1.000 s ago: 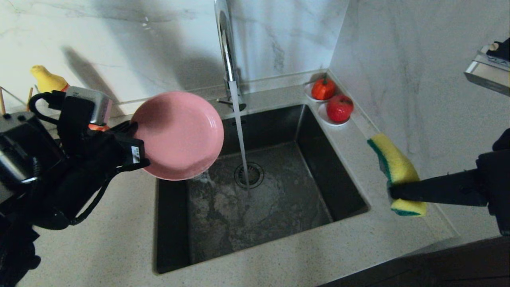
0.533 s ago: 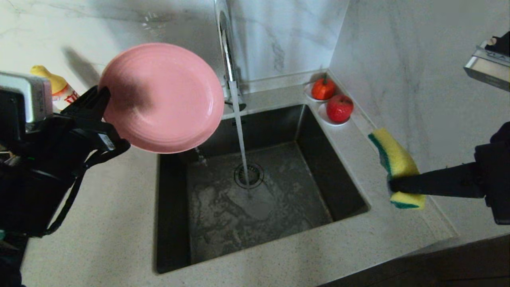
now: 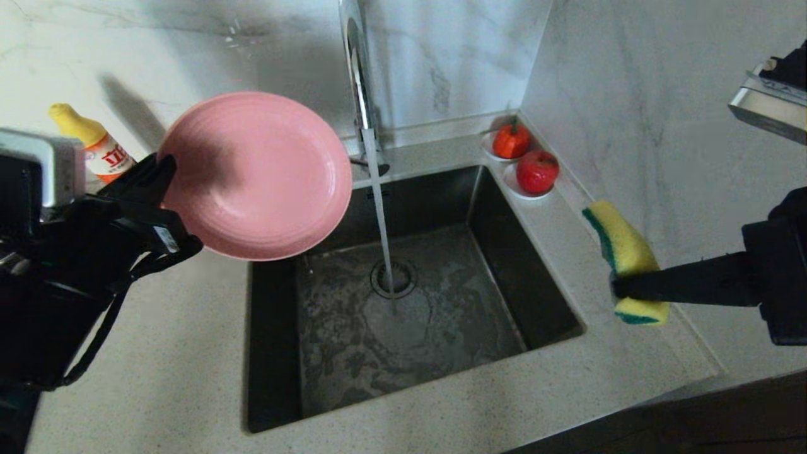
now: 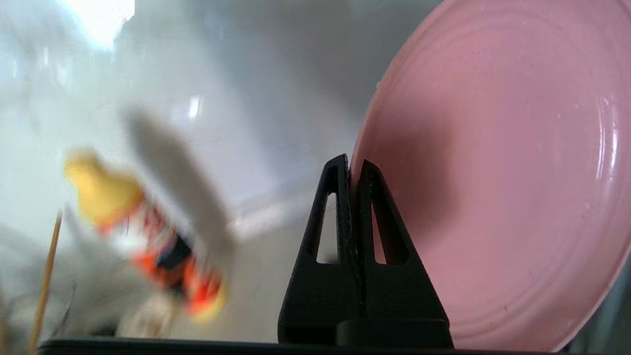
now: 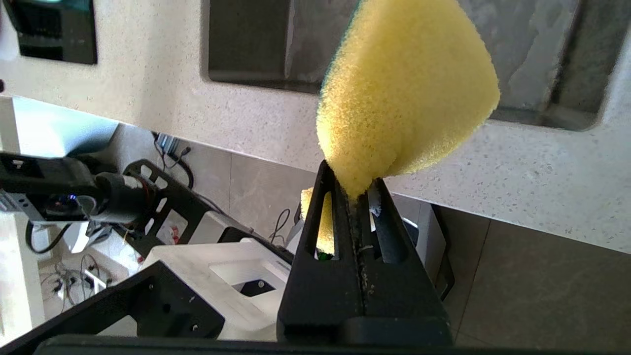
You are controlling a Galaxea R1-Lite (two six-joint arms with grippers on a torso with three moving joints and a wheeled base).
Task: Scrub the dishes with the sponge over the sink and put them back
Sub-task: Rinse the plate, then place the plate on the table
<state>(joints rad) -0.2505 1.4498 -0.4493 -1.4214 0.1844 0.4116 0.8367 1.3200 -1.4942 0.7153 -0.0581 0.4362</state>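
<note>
My left gripper [image 3: 165,184] [image 4: 352,165] is shut on the rim of the pink plate [image 3: 255,176] [image 4: 493,172]. It holds the plate tilted on edge in the air over the sink's [image 3: 536,277] back left corner, hollow face towards the head camera. Water runs from the chrome faucet [image 3: 358,82] onto the drain strainer [image 3: 394,277], just right of the plate. My right gripper [image 3: 621,291] [image 5: 352,185] is shut on the yellow sponge [image 3: 621,249] [image 5: 404,88], squeezing it, above the counter right of the sink. One thin wooden chopstick [image 4: 45,283] shows blurred. The bowl is out of view.
A yellow-capped bottle [image 3: 94,148] stands on the counter behind my left arm. Two white saucers with red fruit [image 3: 512,140] [image 3: 537,170] sit at the sink's back right corner. The metal thing at the right is the camera on my right arm.
My left gripper lifted the plate up and left, away from the water stream, and turned its face more towards the camera, then lowered it slightly. The sponge barely moved.
</note>
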